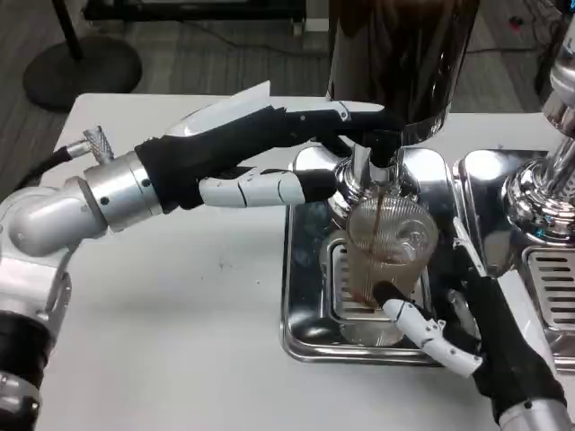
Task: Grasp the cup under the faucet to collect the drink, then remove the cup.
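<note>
Head view, ordered from near to far with the clear ribbed plastic cup as landmark. Nearest, below and right of the cup, the right hand reaches in from the lower right corner, white-and-black fingers spread open beside the cup's lower wall, not yet grasping it. The cup stands over the slotted grate of the polished steel drip tray on the white table, partly filled with brown liquid; a thin brown stream falls into it. Directly above the cup sits the chrome faucet, and the left hand extends from the cup's left, fingers laid against the faucet's lever region; whether they clasp it or merely press cannot be determined. Behind the faucet rises the dark cylindrical drink dispenser. Risks, as judged: overflow if the left hand keeps the flow running too long; spillage if the thin wall buckles under the right hand's squeeze, or if the cup is withdrawn while liquid pours.
</note>
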